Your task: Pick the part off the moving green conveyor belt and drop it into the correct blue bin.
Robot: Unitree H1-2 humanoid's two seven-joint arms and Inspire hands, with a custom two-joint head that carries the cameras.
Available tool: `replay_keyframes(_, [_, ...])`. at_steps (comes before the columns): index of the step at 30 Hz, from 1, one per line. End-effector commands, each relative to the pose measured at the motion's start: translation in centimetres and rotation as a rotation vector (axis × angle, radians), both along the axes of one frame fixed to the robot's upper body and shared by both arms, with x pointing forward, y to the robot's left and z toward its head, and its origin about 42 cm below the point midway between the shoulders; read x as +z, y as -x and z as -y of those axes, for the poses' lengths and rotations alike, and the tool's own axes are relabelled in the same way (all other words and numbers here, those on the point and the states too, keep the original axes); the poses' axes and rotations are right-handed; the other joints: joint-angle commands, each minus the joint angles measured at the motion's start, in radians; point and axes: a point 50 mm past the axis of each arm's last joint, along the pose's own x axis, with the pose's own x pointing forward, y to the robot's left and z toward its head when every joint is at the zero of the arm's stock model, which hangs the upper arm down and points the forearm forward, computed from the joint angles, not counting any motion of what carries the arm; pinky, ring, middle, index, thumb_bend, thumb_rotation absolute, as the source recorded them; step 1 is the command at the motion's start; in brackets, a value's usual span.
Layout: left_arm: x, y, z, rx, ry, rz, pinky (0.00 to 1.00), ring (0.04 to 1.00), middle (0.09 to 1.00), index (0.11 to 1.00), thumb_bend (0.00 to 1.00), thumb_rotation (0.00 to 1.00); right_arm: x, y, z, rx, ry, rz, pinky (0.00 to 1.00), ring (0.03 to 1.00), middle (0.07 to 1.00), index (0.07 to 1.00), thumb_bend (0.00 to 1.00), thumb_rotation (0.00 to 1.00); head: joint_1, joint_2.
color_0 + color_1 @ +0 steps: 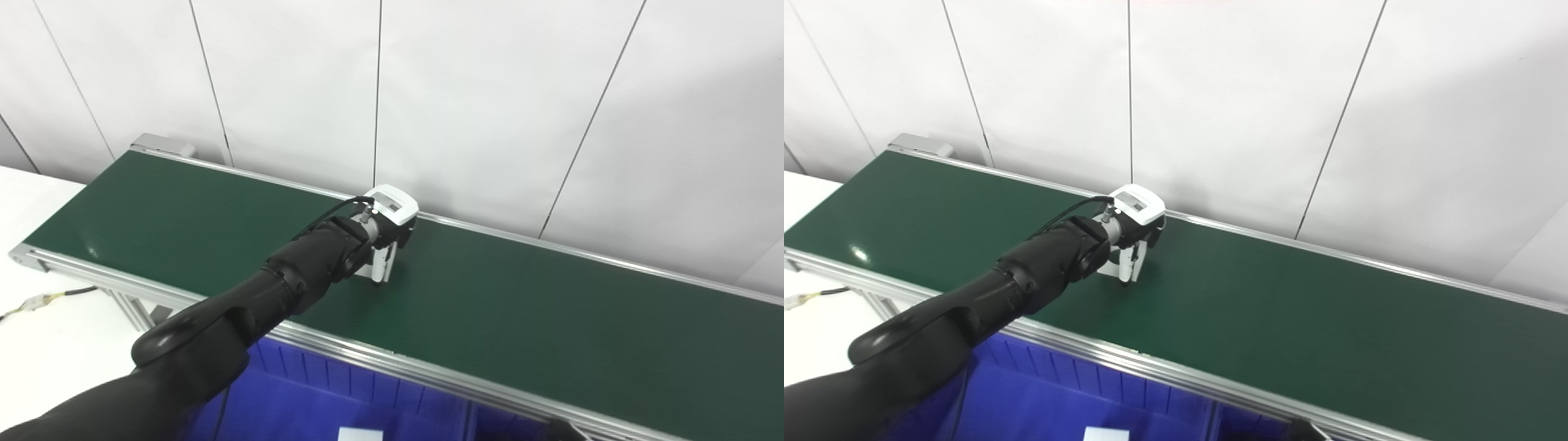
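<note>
Reaching in from the bottom left with the black left arm [257, 306], far out over the green belt [551, 318]. Holding the left hand [387, 229] over the middle of the belt's width. Pointing the fingers [383, 263] straight down, with the tips touching or almost touching the belt. Keeping the fingers close together, not spread wide. Showing a small white bit low down by the fingers, too blurry to tell if it is the part or just a piece of the hand. So not being able to tell if the hand is holding anything, or where the part is on the belt.

Sitting below the near silver rail [380, 355], a blue bin [343, 380] with a white piece [360, 433] lying inside at the bottom edge. Lying on the white table [37, 355] at the left, a thin cable [43, 301].
</note>
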Motion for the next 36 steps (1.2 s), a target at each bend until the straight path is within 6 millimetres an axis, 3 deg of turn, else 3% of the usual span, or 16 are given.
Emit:
replay_keyframes(1, [3.0,-0.8,-0.5,0.019,0.018,0.066,0.24,0.362,0.467,0.531,0.50,0.00,0.9,-1.0,-0.4,0.011,-0.011,0.062,0.71,0.769,0.831,0.769,1.00,0.30,0.001,0.000])
replay_keyframes(4, [5.3,0.4,0.2,-0.018,0.059,0.081,0.25,0.370,0.460,0.523,0.50,0.00,1.0,-1.0,-0.4,0.009,-0.008,0.064,0.71,0.769,0.831,0.767,1.00,0.31,-0.001,0.003])
replay_keyframes(7, [7.2,1.7,0.6,-0.032,0.094,0.081,0.32,0.413,0.509,0.495,0.50,0.00,1.0,-1.0,-0.4,0.011,-0.002,0.063,0.71,0.770,0.833,0.773,1.00,0.32,-0.002,0.004])
replay_keyframes(12, [10.1,4.5,1.3,-0.064,0.123,0.086,0.32,0.401,0.504,0.506,0.50,0.00,0.9,-1.1,-0.3,0.016,-0.006,0.063,0.71,0.775,0.832,0.773,1.00,0.32,-0.006,0.013])
replay_keyframes(18, [11.8,7.6,1.6,-0.071,0.157,0.077,0.29,0.372,0.473,0.530,0.50,0.00,0.9,-1.2,-0.2,0.017,-0.016,0.066,0.72,0.775,0.830,0.774,1.00,0.30,-0.010,0.024])
replay_keyframes(26, [11.9,11.4,0.4,-0.136,0.271,0.103,0.24,0.351,0.460,0.535,0.50,0.00,1.1,-1.1,0.1,0.019,-0.010,0.072,0.72,0.773,0.828,0.781,1.00,0.31,-0.011,0.050])
replay_keyframes(31, [10.1,14.1,-1.6,-0.098,0.551,0.087,0.23,0.346,0.450,0.534,0.50,0.00,1.3,-1.1,0.3,0.029,-0.001,0.079,0.72,0.773,0.825,0.782,0.99,0.32,-0.015,0.073])
replay_keyframes(36, [8.2,16.4,-3.1,-0.039,0.797,0.054,0.33,0.399,0.479,0.519,0.50,0.00,1.5,-1.1,0.5,0.031,-0.003,0.088,0.73,0.777,0.824,0.782,0.99,0.31,-0.017,0.087])
